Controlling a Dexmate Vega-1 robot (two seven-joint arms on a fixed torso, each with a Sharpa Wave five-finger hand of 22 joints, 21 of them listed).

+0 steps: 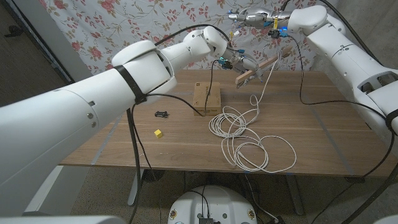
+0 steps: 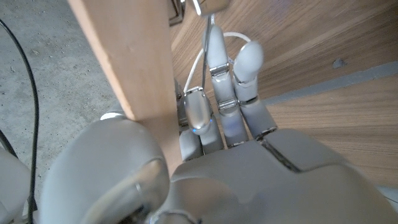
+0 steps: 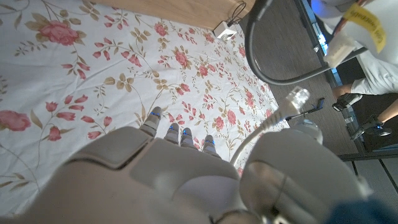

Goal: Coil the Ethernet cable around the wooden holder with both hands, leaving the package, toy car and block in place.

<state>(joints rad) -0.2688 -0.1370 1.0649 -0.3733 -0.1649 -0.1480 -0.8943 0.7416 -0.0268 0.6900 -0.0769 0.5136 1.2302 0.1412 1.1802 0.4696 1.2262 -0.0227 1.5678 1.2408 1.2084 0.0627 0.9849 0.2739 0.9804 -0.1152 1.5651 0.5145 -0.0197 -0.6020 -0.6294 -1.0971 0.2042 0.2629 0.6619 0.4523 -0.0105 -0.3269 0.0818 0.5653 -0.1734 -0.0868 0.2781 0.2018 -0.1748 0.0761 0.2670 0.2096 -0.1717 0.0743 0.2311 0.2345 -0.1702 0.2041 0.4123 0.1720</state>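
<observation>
White cable lies in loose loops on the near part of the wooden table, one strand rising to the wooden holder held tilted above the far edge. Left hand grips the holder, fingers closed against it. Right hand is raised higher, open. Yellow block, toy car and package sit apart on the table, before a floral cloth.

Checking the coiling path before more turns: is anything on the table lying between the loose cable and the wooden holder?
Nothing visible does. The left hand holds the wooden holder up in the air, and the cable rises freely to it. The package sits beside the loops, left of that run; toy car and block lie farther left.
</observation>
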